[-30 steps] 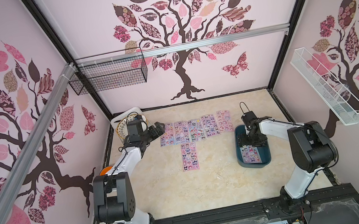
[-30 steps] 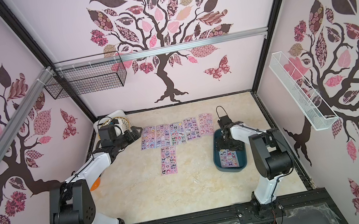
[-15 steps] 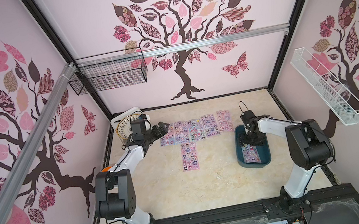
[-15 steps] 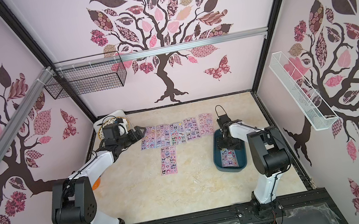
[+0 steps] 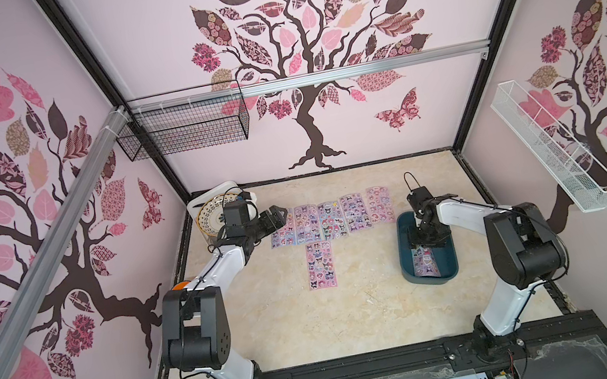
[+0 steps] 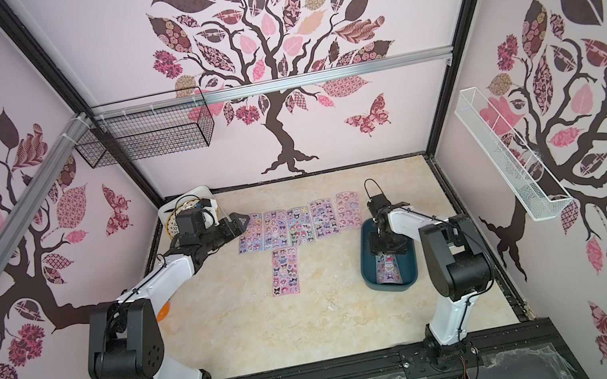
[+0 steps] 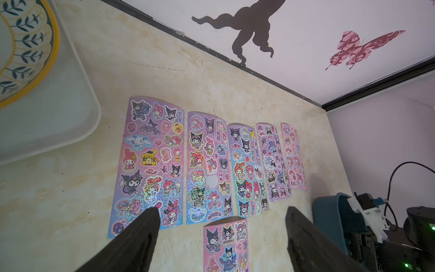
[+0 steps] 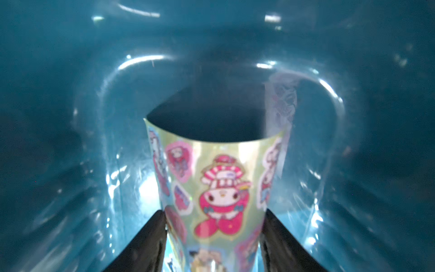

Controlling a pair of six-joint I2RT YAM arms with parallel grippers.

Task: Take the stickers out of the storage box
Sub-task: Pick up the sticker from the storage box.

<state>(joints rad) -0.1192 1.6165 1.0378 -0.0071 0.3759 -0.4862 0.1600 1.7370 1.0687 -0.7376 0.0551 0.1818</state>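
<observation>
The right gripper (image 8: 214,213) is down inside the storage box (image 8: 70,94). Its two black fingers (image 8: 150,235) press against the opposite long edges of a curled sheet (image 8: 219,188), so the gripper is clamped on that sheet. The sheet bows into a trough between them, with a pink-and-white character facing the wrist camera. Past the sheet's far edge a paler printed strip (image 8: 282,106) stands near the box wall. It is too blurred to tell whether it is another sheet or a reflection. In both top views the gripper (image 5: 426,238) covers the far half of the teal box (image 5: 406,265), and the sheet's near end (image 5: 424,264) shows in the half nearer the robot.

The left gripper (image 7: 222,210) is wide open and holds nothing. It sits at the left end of the row of stickers (image 7: 150,164), with one finger (image 7: 141,235) overlapping the near corner of the end sheet in the wrist view. Five sheets lie flat side by side on the marble-patterned table (image 5: 317,323), some edges overlapping. A sixth sheet (image 5: 320,265) lies alone just in front of the row. All six are outside the box, which stands to the right of the row and apart from it. Behind the left gripper, in the far left corner, a white tray (image 5: 197,207) holds a patterned plate (image 5: 209,217).
</observation>
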